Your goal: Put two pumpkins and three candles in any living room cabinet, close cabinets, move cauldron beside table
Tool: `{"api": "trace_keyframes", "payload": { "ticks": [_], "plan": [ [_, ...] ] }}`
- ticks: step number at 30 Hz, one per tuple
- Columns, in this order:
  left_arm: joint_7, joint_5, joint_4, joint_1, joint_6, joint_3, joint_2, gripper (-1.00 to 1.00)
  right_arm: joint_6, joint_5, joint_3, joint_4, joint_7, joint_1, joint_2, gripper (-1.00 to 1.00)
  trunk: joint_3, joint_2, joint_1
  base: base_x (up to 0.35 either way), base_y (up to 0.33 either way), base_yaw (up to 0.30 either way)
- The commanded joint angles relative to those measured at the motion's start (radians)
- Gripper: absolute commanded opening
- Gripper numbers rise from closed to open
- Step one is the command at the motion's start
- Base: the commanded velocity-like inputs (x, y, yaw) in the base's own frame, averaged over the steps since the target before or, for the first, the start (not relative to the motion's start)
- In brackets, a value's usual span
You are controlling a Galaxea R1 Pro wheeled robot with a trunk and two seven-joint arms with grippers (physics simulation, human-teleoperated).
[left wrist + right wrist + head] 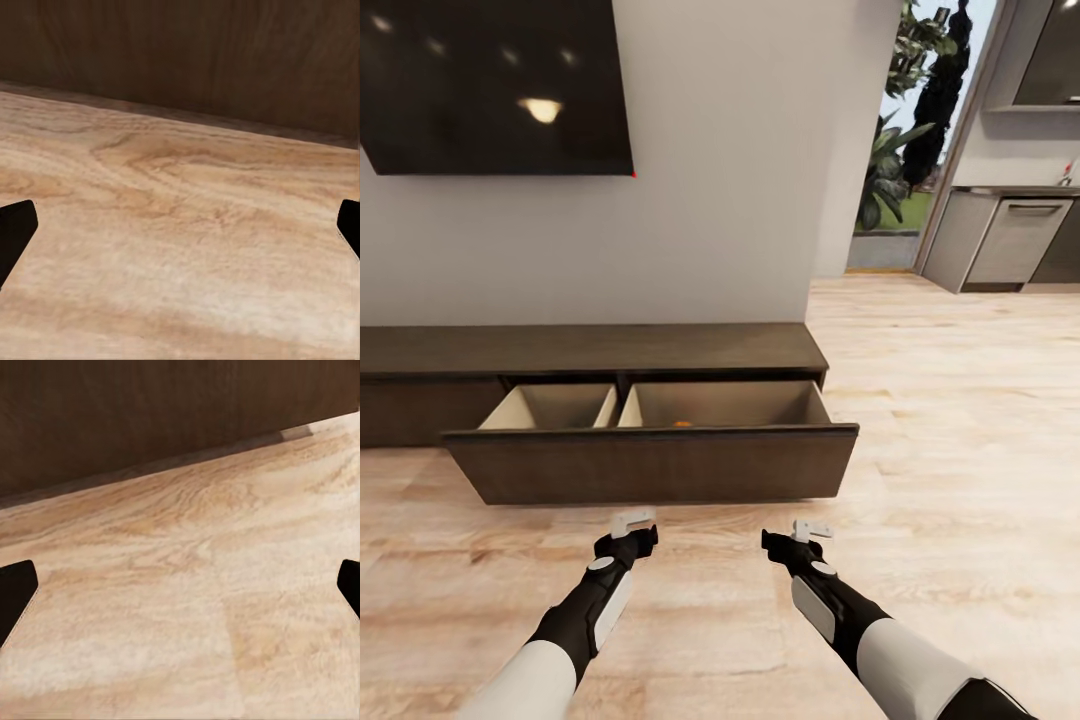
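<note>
You are parked facing the cabinet, and its wide drawer stands pulled out just ahead of both pincers. Your left pincer and right pincer hang low over the floor, a little short of the drawer front and well apart from each other. In the wrist views each pincer's fingertips sit at the far edges of the picture with bare floor between them, so both are spread wide and have hold of nothing.

Beyond your pincers, inside the right compartment of the drawer, a small orange speck peeps over the front panel. It looks like a pumpkin already stowed, though too little shows to be sure. The left compartment, past your left pincer, shows only pale walls from here; its bottom is hidden by the front.

My reading is that you are between loads: something is in, both pincers are free, and the drawer is left open for more. The candles and the cauldron are not in sight here, so the next move is likely a turn away to fetch one. Leave the drawer open until everything is in. If you back off, mind the drawer front so close ahead of your fingertips.
</note>
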Motion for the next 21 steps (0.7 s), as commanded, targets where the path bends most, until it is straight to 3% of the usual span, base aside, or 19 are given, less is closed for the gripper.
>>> {"api": "trace_keyframes", "payload": {
  "ticks": [1,21],
  "plan": [
    [0.0,0.0,0.0,0.0,0.0,0.0,0.0,1.0,0.0,0.0,0.0,0.0,0.0,0.0,0.0,1.0,0.0,0.0,0.0,0.329,0.0,0.0],
    [0.0,0.0,0.0,0.0,-0.002,0.001,0.0,1.0,0.0,-0.001,-0.001,0.0,0.0,0.0,-0.001,1.0,0.0,0.0,0.0,0.328,0.0,0.0]
  ]
}}
